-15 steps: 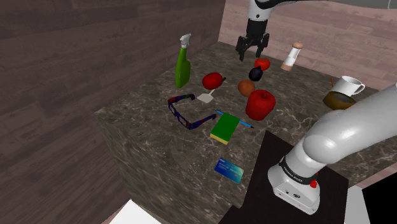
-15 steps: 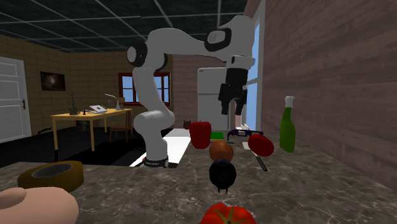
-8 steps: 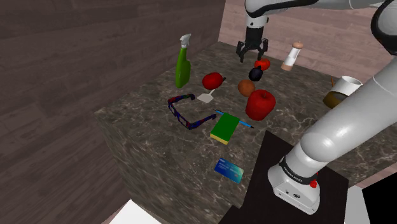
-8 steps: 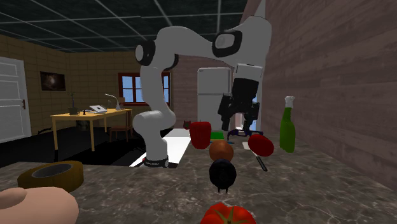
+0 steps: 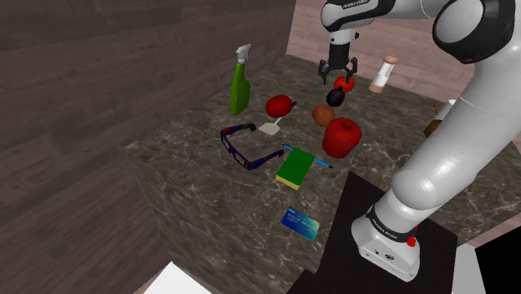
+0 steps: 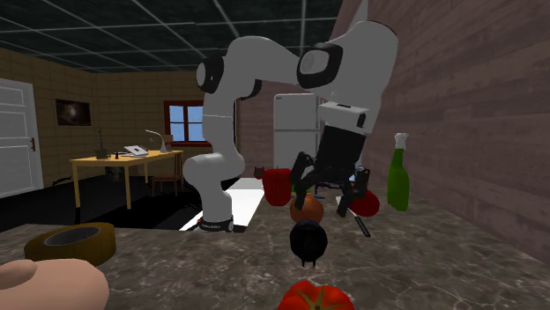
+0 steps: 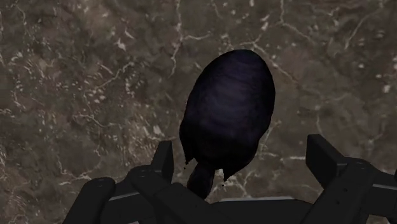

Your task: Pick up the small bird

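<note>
Two black fingers (image 7: 331, 162) of my gripper (image 5: 339, 78) stand spread, pinching nothing. The bird (image 7: 229, 114), dark and egg-shaped, stands on the marble counter (image 7: 76, 95) directly under the gripper. In the wrist view its body lies between the fingers, and I see a gap on each side, narrower at one finger. In the shoulder view the bird sits just below the fingertips. A red tomato (image 6: 315, 298) lies just past the bird, away from the stand. A brown ball (image 5: 323, 114) lies near the gripper on the stand's side. A larger red fruit (image 5: 341, 136) lies beyond the ball.
</note>
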You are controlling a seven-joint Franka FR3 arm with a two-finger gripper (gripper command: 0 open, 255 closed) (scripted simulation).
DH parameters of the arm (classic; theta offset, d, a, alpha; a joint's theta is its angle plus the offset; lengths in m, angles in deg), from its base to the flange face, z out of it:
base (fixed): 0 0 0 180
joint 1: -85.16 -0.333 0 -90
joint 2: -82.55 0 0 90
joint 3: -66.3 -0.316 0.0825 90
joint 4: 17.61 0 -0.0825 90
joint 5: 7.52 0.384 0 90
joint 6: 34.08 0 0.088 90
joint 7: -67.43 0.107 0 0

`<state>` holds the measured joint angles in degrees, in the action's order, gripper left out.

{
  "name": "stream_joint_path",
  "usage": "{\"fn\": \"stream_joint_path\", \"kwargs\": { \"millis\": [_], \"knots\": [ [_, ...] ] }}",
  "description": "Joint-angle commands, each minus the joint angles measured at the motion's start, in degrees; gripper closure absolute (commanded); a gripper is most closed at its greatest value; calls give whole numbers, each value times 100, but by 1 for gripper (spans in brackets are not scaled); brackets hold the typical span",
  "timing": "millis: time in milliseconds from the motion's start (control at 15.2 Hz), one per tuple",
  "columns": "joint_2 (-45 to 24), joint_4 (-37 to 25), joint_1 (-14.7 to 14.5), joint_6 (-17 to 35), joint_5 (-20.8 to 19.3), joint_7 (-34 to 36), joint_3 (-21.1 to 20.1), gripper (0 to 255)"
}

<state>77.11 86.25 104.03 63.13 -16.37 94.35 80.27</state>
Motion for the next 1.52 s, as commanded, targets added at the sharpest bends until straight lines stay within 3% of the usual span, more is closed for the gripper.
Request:
{"fn": "stream_joint_path", "kwargs": {
  "millis": [0,726,792,1452],
  "knots": [
    [-316,-237,136,-24,35,172,133,0],
    [-621,42,227,496,83,326,201,0],
    [-626,40,225,497,84,330,199,255],
    [-599,-7,225,425,79,318,202,255]
  ]
}}
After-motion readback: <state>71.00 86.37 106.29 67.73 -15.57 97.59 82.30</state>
